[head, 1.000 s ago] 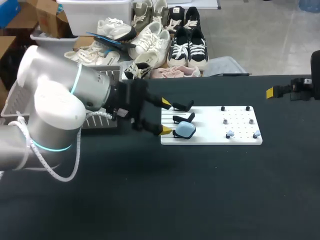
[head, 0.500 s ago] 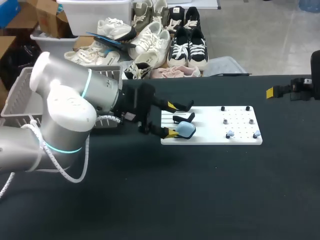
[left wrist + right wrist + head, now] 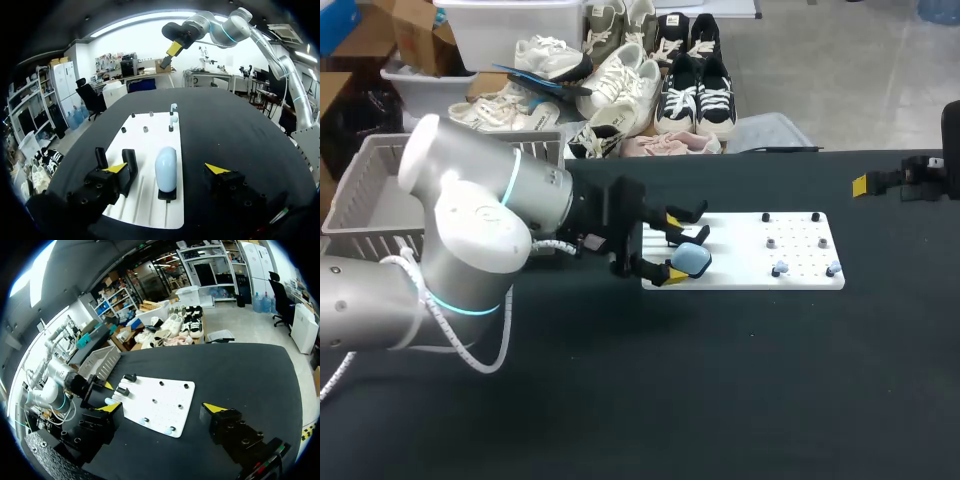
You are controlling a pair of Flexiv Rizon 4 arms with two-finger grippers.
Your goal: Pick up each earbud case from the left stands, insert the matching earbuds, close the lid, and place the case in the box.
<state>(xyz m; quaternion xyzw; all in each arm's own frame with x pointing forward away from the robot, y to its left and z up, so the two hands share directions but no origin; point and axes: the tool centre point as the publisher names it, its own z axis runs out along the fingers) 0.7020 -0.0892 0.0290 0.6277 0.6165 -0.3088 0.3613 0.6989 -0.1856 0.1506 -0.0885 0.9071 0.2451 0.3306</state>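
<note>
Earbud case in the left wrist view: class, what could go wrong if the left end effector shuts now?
The earbud case stands upright inside the open left end effector; an uneven squeeze may tip it off its stand. One finger sits close to the empty black stands and might catch them.

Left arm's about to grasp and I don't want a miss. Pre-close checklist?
1. Left gripper open: ok.
2. Blue case between its fingers, gaps on both sides: ok.
3. Case upright on its stand: ok.
4. Fingers far enough along the case for a firm grip: cannot tell.
5. Right gripper open, away from the white board: ok.
6. Blue earbuds on the board: ok.
</note>
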